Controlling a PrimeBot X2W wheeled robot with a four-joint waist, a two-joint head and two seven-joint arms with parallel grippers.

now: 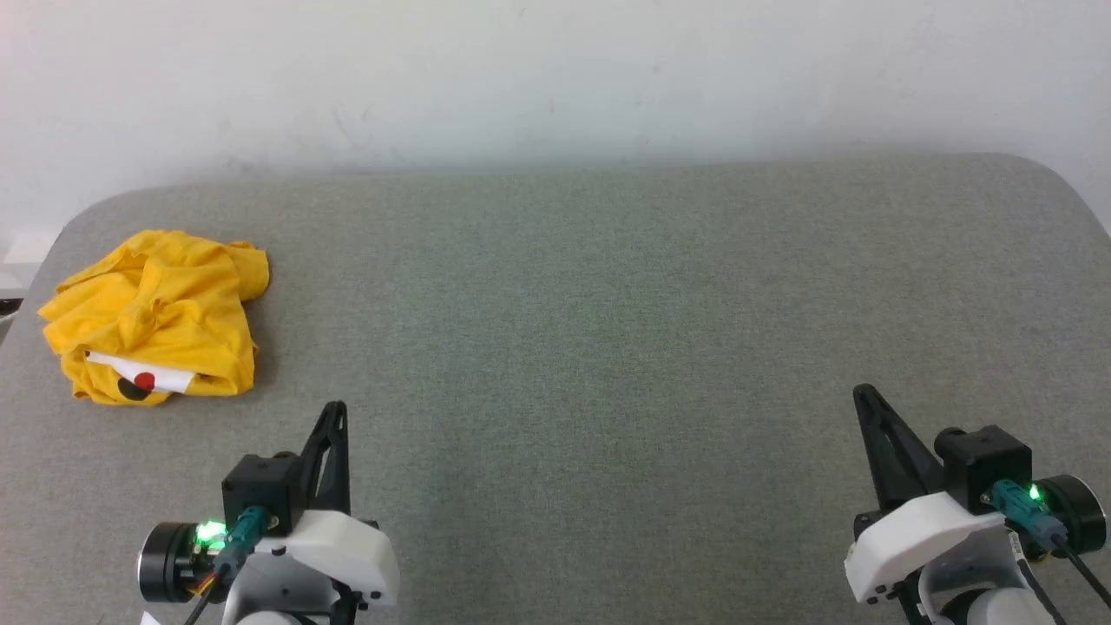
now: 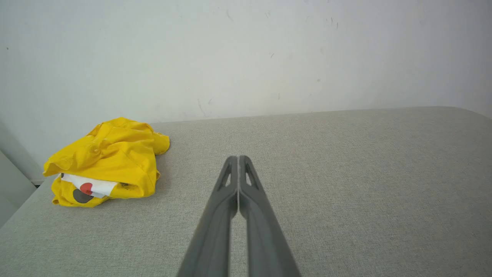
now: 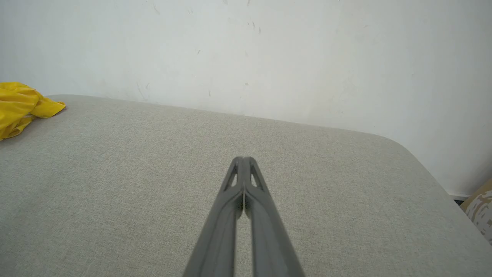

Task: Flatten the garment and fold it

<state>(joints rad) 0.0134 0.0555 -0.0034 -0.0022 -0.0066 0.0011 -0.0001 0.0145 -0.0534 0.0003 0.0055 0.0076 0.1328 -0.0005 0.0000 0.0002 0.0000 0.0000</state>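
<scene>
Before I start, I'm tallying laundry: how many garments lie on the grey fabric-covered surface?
1: a bright yellow cotton T-shirt, crumpled at the far left of the grey surface, beyond the left gripper. Its folds might hide more.

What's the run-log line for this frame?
fold: not started | garment: crumpled, far left | left gripper: shut, empty | right gripper: shut, empty

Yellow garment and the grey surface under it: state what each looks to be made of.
Yellow garment: thin, soft cloth, probably cotton knit. It is matte and slumps in loose folds and creases, with a white printed patch showing.
Grey surface: matte woven fabric, likely upholstery over padding. It shows a fine flecked weave and rounded corners, but what lies beneath cannot be told.
</scene>
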